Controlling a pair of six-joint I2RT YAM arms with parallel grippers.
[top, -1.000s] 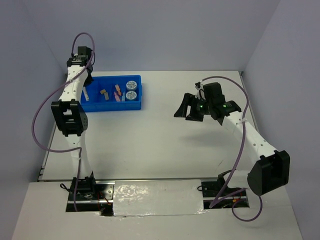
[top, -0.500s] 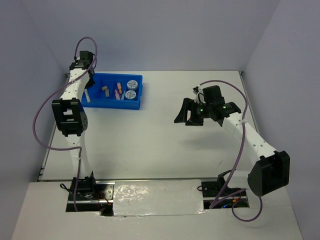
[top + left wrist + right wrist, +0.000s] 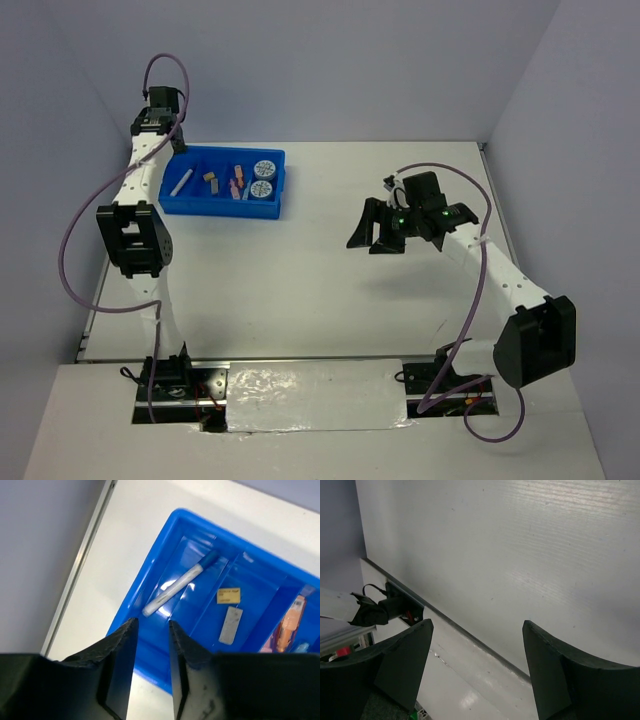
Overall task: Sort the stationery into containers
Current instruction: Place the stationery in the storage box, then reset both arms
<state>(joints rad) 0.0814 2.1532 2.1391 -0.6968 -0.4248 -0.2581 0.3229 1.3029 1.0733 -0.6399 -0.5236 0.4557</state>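
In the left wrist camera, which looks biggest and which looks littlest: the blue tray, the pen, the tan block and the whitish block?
1. blue tray
2. pen
3. whitish block
4. tan block, though the two blocks look nearly alike in size.

Blue tray (image 3: 222, 210) is sitting far-left on table (image 3: 300, 290), holding white pen (image 3: 181, 183) and rolls (image 3: 264, 169); right tool (image 3: 363, 238) is hovering mid-table, jaws apart.

White bench (image 3: 300, 280) w/ grey walls (image 3: 330, 60) behind & both sides; shiny foil tape (image 3: 310, 385) along near edge.
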